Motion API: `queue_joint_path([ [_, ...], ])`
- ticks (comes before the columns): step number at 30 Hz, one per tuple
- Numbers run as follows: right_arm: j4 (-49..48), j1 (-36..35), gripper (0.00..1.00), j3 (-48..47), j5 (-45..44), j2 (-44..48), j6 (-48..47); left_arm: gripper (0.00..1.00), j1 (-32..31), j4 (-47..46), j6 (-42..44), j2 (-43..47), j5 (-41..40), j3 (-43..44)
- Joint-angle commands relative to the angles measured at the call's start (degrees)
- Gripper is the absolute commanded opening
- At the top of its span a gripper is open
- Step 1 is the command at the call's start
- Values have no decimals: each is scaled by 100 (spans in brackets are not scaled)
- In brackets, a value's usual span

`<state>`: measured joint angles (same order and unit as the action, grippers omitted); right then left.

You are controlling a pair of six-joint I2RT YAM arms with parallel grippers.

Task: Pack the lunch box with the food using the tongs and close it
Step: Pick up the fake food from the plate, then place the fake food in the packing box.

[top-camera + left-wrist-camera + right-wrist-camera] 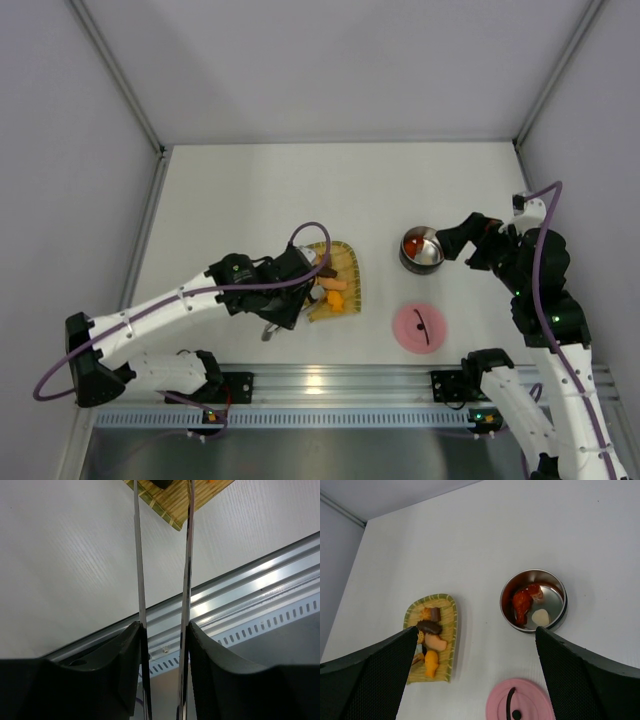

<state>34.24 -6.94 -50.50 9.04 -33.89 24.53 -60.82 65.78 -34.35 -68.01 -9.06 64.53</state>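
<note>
My left gripper [164,630] is shut on the tongs [139,570], its fingers pressing both thin silvery blades. The blades run up to the yellow woven tray [170,505], where their tips are cut off by the frame edge. Food [431,661] in orange, brown and black lies on that tray [448,615]. The lunch box [551,596], a round steel pot, holds a red drumstick [521,607], a small red piece and a white piece [540,616]. Its pink lid [525,705] lies flat on the table nearer the arms. My right gripper [476,631] hovers open and empty, just right of the lunch box [432,258].
The aluminium rail [330,380] with both arm bases runs along the near edge. Grey walls enclose the white table on the left, back and right. The tray [348,262] lies left of the pot, with the lid [420,327] between pot and rail.
</note>
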Motion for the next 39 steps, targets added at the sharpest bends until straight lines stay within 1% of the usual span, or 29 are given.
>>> queue_joint_path([
  [1, -207, 61, 100, -118, -34, -13, -72, 36, 8, -215, 42, -19, -149, 244],
  [4, -207, 70, 99, -109, -34, -4, -63, 30, 8, -153, 42, 7, -157, 375],
  [7, -207, 70, 100, -92, -34, 14, -54, 26, 8, -22, 42, 51, -192, 560],
  [14, -207, 61, 99, -100, -25, 23, -37, 25, 8, 471, 95, 42, -412, 1263],
  [18, -216, 61, 100, -74, -25, 40, -19, 25, 8, 270, 121, -54, -272, 1500],
  [21, -242, 61, 100, -74, -7, 31, -1, 25, 8, -239, 191, -282, -53, 1667],
  [22, -234, 70, 99, -83, 1, 31, 7, 25, 8, -572, 218, -362, 0, 1729],
  [25, -181, 61, 99, -144, -16, -4, -10, 27, 8, -1170, 358, -783, 123, 2027],
  [29, -58, 61, 99, -267, -95, -21, -72, 29, 8, -1822, 534, -1679, 404, 2546],
  [31, 12, 61, 100, -294, -121, -13, -80, 29, 0, -2015, 613, -2013, 562, 2915],
  [32, 21, 61, 99, -320, -122, -4, -98, 29, 0, -2156, 640, -2345, 581, 3177],
  [33, 48, 61, 99, -329, -148, 14, -107, 29, 0, -2192, 683, -2671, 581, 3319],
  [35, 100, 61, 99, -390, -157, 23, -133, 29, 0, -2245, 736, -2980, 563, 3757],
  [37, 136, 61, 100, -425, -174, 23, -151, 29, 0, -2245, 780, -3409, 563, 4031],
  [39, 179, 61, 100, -461, -183, 31, -168, 30, 0, -2297, 842, -3640, 616, 4356],
])
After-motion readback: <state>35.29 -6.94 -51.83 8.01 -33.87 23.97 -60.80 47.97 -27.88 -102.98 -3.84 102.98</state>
